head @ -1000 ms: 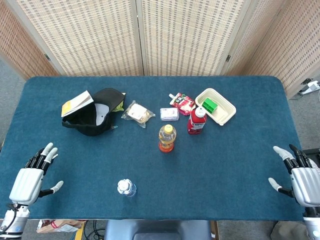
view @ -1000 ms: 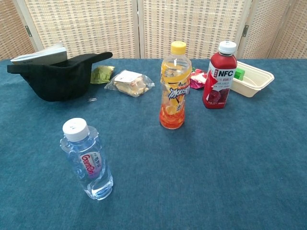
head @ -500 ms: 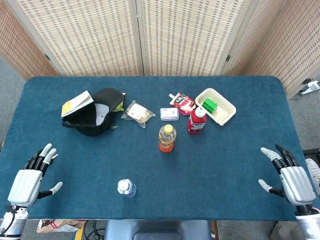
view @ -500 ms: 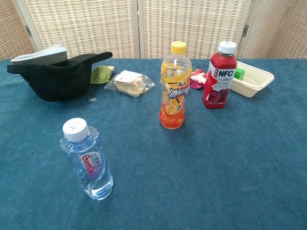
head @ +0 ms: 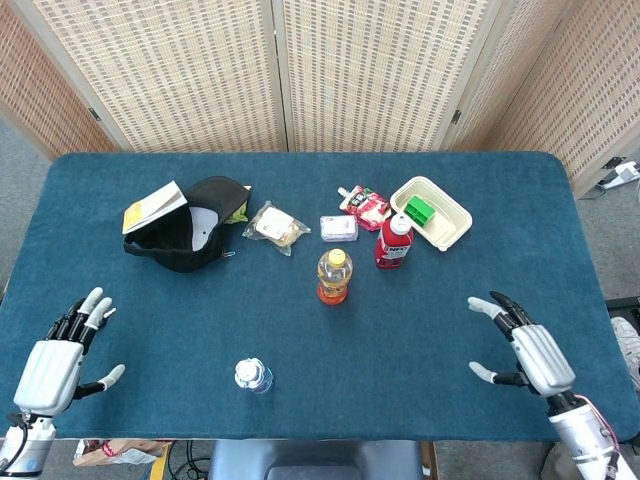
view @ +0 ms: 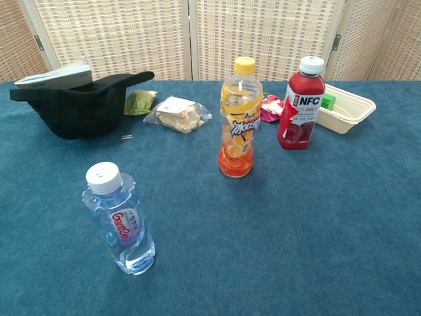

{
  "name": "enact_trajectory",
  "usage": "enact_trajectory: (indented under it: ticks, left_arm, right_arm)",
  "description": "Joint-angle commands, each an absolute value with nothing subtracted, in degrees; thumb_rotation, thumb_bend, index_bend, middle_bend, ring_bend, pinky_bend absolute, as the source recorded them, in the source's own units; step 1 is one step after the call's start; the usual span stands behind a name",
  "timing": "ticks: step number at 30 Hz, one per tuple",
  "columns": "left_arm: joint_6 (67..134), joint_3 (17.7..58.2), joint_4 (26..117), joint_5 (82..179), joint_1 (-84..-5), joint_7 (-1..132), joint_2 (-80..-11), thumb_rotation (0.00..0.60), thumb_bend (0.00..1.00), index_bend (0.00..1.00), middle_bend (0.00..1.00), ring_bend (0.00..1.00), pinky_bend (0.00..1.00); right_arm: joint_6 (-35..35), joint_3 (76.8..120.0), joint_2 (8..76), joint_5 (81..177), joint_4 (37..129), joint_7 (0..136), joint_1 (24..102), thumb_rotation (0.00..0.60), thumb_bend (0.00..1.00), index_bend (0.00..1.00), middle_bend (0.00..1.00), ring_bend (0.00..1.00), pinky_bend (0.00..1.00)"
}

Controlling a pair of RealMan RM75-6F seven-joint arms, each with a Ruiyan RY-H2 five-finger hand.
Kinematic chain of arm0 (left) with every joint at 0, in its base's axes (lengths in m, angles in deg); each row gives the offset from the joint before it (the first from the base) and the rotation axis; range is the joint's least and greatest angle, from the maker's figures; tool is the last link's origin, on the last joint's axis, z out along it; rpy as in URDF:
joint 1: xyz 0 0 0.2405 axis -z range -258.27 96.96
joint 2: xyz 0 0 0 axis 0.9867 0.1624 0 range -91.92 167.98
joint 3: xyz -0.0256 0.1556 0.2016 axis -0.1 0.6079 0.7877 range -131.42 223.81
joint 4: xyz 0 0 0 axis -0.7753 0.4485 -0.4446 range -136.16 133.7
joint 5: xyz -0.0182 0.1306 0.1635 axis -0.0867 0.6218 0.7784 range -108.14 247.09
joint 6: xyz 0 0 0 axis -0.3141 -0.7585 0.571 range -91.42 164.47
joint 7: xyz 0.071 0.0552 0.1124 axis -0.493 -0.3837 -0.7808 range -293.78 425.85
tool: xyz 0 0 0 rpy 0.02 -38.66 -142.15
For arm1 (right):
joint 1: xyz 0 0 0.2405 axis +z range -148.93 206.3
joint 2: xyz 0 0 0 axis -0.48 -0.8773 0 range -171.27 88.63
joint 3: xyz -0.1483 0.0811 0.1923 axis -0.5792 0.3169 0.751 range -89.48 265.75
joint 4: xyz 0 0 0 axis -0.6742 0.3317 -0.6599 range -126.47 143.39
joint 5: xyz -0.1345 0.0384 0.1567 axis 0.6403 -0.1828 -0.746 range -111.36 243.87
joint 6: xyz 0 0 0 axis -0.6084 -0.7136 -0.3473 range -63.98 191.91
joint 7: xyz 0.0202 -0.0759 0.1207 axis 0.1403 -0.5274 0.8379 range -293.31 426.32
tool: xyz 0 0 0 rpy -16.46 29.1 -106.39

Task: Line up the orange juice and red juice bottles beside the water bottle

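Orange juice: clear plastic bottle with yellow cap [head: 334, 276], upright mid-table, tall; could topple if knocked.
Red juice: white-capped bottle [head: 393, 241], just in front of the cream tray [head: 452, 213].
Water bottle [head: 253, 376]: near edge.
Right hand [head: 525, 344]: spread, empty.
Left hand [head: 62, 350]: spread, empty.

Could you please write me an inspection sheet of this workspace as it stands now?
Surface: blue table.
Job's things: orange juice bottle, red juice bottle and water bottle upright, apart, not lined up.
Clutter: black cap, booklet, snack packets, white tray holding a green item.
Hands: left hand and right hand hold nothing, fingers spread.
Cables: on the floor past the near table edge, and at the right wrist.
Surroundings: woven screen behind.
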State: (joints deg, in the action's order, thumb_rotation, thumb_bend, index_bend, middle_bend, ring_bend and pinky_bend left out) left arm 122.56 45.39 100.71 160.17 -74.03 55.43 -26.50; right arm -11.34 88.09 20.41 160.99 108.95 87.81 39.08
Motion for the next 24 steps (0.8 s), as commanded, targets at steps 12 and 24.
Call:
enact_trajectory:
  ticks: [12, 24]
  left_arm:
    - [122.2, 45.1, 100.6, 159.7, -73.9, 55.3, -26.4, 0.6, 0.16, 0.04, 0.01, 0.05, 0.15]
    - [122.1, 44.7, 100.6, 159.4, -73.8, 55.0, -26.4, 0.6, 0.16, 0.04, 0.01, 0.05, 0.15]
  right_arm:
    - [1.5, 92.9, 27.0, 153.3, 107.6, 107.0, 49.7, 0.6, 0.04, 0.0, 0.06, 0.01, 0.11]
    - [10.9, 97.4, 34.6, 147.1, 101.3, 112.2, 57.8, 0.6, 0.04, 0.0, 0.04, 0.0, 0.09]
